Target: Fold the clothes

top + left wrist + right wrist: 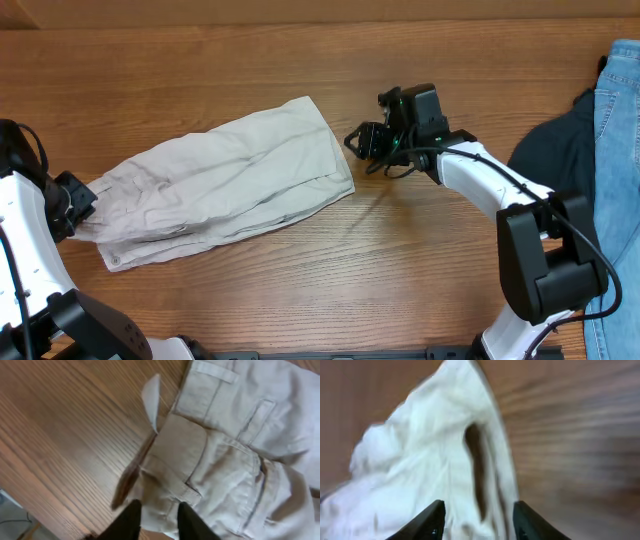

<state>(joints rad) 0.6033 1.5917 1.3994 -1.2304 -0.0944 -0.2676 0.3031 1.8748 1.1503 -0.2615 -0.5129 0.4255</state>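
Here shorts [225, 180] lie rumpled; right gripper [357, 142] seemingly unclenched.

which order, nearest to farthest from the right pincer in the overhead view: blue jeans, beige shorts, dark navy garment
From the right pincer:
1. beige shorts, just to its left, hem almost at the fingertips.
2. dark navy garment, off to the right, past the arm.
3. blue jeans, at the far right edge, beyond the navy garment.

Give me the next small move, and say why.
Probably ease the right gripper left onto the hem end of the shorts and pinch it: its fingers stand open just off the cloth, and the shorts lie unfolded crosswise.
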